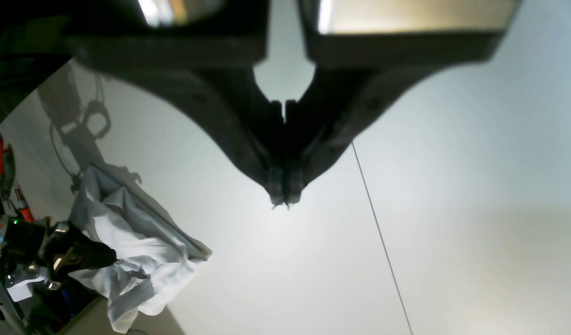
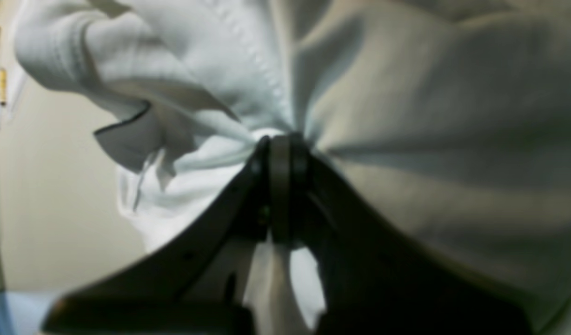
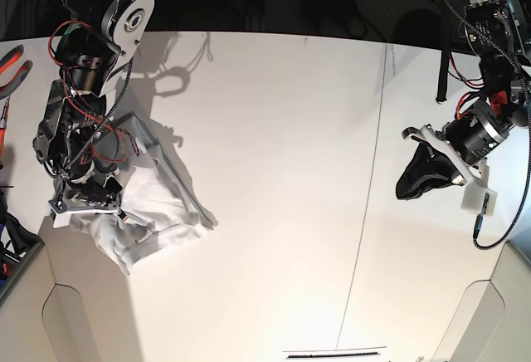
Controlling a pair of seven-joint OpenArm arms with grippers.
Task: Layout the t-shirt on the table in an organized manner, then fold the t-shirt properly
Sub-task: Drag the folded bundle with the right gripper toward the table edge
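risk, item one: t-shirt (image 3: 153,204) lies bunched in a wrinkled heap near the desk (image 3: 282,171) edge on the right arm's side, part of it draped toward the rounded cut-out. judged hazard: a pull on one pinch point may drag the whole bundle instead of spreading it, or slide loose cloth off the edge, since only one arm has hold of it.

risk, item two: the pinch takes a gathered fold, not a clear hem or shoulder; which layers are caught cannot be told. lifting from here could leave the shirt twisted, so layout would start crooked.

right end effector (image 2: 281,153): fingers pressed together, pinching a tuft of white fabric; cloth radiates in creases from the tips in the right wrist view and fills most of that view. in the base view it sits low over the heap, at the heap's near-left part.

left end effector (image 1: 283,197): fingers pressed together, nothing between them; it hangs above bare desk, well apart from the shirt, near the thin dark seam line (image 1: 381,237).

far field: cables and dark equipment behind the desk's back edge; red-handled tool (image 3: 10,67) on the desk near its side edge, past the right arm.
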